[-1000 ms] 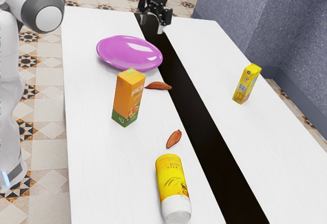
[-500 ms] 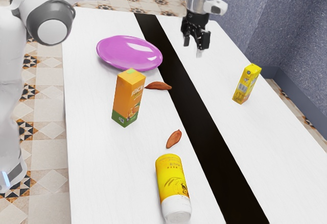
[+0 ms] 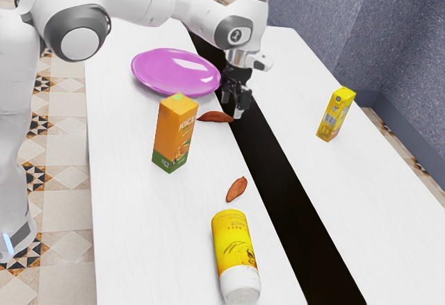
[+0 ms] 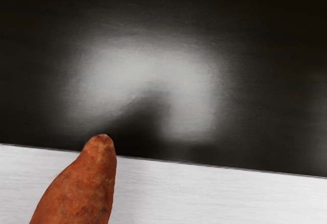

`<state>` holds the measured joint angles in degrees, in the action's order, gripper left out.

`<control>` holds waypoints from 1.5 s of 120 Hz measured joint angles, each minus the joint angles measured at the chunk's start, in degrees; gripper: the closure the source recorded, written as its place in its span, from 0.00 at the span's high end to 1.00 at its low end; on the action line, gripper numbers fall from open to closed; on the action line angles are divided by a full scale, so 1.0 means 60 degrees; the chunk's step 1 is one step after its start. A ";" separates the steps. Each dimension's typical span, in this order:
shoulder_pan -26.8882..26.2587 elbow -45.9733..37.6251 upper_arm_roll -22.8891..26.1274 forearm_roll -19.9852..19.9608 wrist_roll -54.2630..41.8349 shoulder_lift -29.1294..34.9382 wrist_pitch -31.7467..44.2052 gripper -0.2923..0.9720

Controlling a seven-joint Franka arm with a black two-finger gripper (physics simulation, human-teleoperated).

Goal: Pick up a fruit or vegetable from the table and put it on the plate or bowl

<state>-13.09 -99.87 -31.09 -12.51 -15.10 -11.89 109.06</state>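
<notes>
Where table (image 4: 230, 198) ends, tapered russet sweet potato (image 4: 82, 188)

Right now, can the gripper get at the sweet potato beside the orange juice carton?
Probably yes. The gripper, fingers open, hangs close over the end of the sweet potato by the black strip, nothing between them. The juice carton stands near its other end and might crowd the grasp.

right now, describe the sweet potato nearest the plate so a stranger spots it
Find the purple plate on the white table. Just past its rim, beside the orange juice carton, lies the sweet potato. Unlike the other sweet potato, it lies close to the plate.
</notes>
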 joint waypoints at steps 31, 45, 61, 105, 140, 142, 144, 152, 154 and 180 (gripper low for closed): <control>0.0103 0.0076 0.0030 0.0620 -0.0600 0.0001 -0.0166 0.77; 0.0114 0.0166 0.0027 0.0696 -0.0716 -0.0043 -0.0625 0.76; 0.0147 0.0185 0.0022 0.0756 -0.0851 -0.0131 -0.0945 0.75; 0.0399 0.0364 0.0026 0.0764 -0.1414 -0.0804 -0.1109 0.77; 0.0494 0.0724 0.0112 0.0731 -0.2134 -0.1383 -0.0901 0.72; 0.0494 0.0727 0.0112 0.0726 -0.2166 -0.1386 -0.0896 0.70; 0.0494 0.0728 0.0112 0.0724 -0.2196 -0.1388 -0.0891 0.68; 0.0501 0.0732 0.0113 0.0712 -0.2310 -0.1393 -0.0875 0.63; 0.0503 0.0732 0.0113 0.0708 -0.2336 -0.1393 -0.0872 0.62; 0.0622 0.0733 0.0086 0.0622 -0.2613 -0.1479 -0.0848 0.47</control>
<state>-9.36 -95.47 -30.57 -8.78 -30.77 -20.76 103.97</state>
